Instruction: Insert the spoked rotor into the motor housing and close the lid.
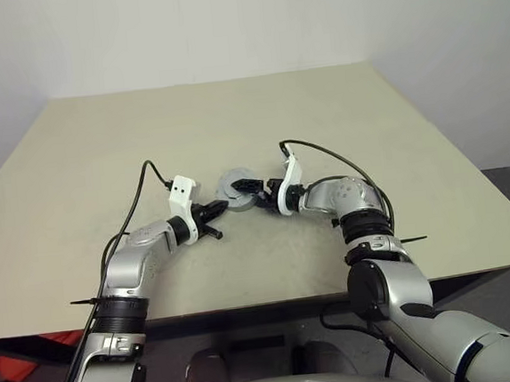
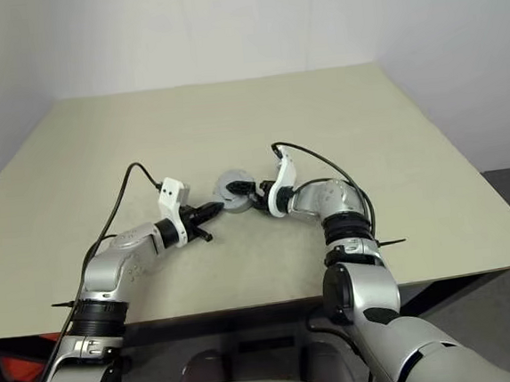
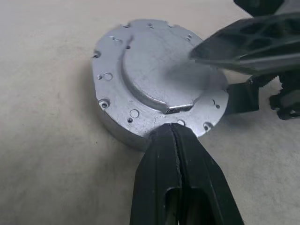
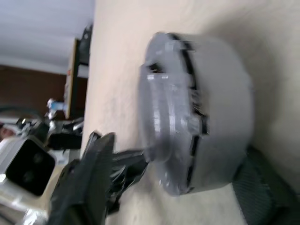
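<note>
Two grippers at lidded motor housing (image 3: 117, 129) — left gripper (image 3: 176, 133) pressed together, right gripper (image 1: 253, 189) spread round lid (image 3: 159, 70).

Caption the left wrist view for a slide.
Shut left gripper at the edge of the lid seated on the motor housing, right gripper reaching over it.
</note>
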Controlling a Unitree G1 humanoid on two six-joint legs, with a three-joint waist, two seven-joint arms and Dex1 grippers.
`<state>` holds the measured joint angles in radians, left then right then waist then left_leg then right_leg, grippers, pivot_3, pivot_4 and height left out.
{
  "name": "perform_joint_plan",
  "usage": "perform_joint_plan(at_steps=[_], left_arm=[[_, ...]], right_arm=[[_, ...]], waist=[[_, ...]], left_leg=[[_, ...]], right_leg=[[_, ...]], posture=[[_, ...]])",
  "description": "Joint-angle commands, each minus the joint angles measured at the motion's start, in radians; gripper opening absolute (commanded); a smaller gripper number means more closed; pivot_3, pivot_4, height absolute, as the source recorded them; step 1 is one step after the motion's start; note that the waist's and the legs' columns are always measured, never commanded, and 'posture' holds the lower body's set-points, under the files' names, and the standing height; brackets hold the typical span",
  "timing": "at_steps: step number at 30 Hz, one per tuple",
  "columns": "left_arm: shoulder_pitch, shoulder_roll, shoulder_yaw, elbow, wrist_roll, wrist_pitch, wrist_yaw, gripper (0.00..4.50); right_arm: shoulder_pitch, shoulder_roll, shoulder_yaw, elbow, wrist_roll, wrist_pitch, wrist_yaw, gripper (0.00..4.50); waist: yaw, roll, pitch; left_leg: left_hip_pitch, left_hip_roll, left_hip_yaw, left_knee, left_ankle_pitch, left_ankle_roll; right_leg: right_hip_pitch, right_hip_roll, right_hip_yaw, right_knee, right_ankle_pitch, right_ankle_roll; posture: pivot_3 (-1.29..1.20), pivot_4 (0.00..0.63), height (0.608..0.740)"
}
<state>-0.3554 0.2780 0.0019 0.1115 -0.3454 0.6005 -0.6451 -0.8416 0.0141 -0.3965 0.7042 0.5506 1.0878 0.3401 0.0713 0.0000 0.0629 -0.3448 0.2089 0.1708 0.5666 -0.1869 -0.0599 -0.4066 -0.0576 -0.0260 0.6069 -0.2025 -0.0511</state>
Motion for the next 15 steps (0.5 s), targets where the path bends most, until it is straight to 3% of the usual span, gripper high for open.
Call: perform_joint_plan(at_steps=[1,4,15], left_arm=[[0.0,0.012,0.005,-0.013,-0.002,0.006,0.007,0.0],[0.002,0.012,0.003,-0.017,-0.002,0.007,0.01,0.0],[-0.019,0.008,0.027,0.012,-0.011,-0.021,0.025,0.0]], right_arm=[[-0.035,0.011,-0.007,0.012,0.014,-0.04,-0.018,2.84],[-0.034,0.006,0.008,0.001,0.022,-0.043,0.003,2.06],[-0.051,-0.004,0.011,0.039,0.019,-0.075,-0.011,2.03]], waist=[[0.0,0.0,0.0],[0.0,0.001,0.0],[0.001,0.001,0.0]], left_leg=[[0.0,0.0,0.0,0.0,0.0,0.0],[0.0,0.0,0.0,0.0,0.0,0.0],[0.0,0.0,0.0,0.0,0.0,0.0]], right_leg=[[0.0,0.0,0.0,0.0,0.0,0.0],[0.0,0.0,0.0,0.0,0.0,0.0],[0.0,0.0,0.0,0.0,0.0,0.0]], posture=[[0.0,0.0,0.74],[0.0,0.0,0.74],[0.0,0.0,0.74]])
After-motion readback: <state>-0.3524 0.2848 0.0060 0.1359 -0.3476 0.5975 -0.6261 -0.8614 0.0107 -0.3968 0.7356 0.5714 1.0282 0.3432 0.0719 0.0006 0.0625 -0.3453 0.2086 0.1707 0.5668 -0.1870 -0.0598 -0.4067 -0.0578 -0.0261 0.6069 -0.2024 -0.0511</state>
